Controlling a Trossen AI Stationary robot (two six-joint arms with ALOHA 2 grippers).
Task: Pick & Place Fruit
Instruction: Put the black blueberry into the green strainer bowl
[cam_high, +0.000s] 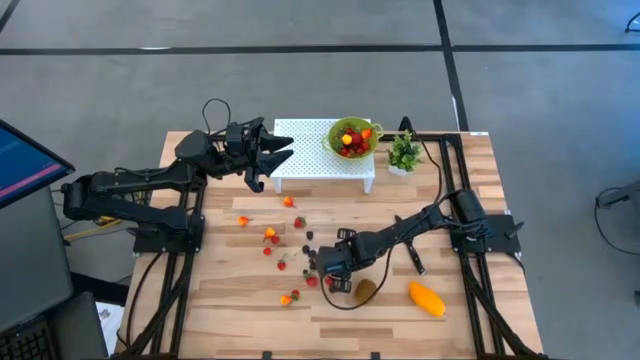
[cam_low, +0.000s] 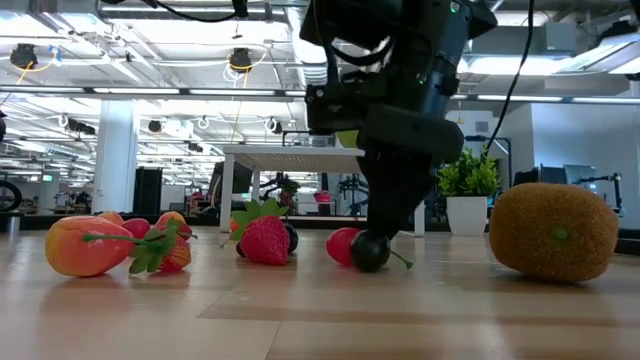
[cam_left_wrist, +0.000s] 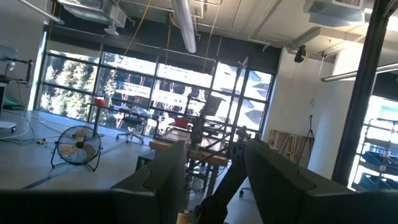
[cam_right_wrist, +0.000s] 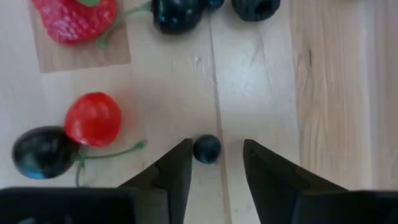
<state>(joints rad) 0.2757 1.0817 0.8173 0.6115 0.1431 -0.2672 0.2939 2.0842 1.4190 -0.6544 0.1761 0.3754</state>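
Dark berry (cam_right_wrist: 206, 149) between right pincer's (cam_right_wrist: 214, 163) spread fingers, left pincer (cam_left_wrist: 214, 177) apart, raised

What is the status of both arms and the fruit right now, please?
Right end effector open, low over table, small dark berry between fingers. Left end effector open, raised beside white stand. Red cherry close by; nothing blocking.
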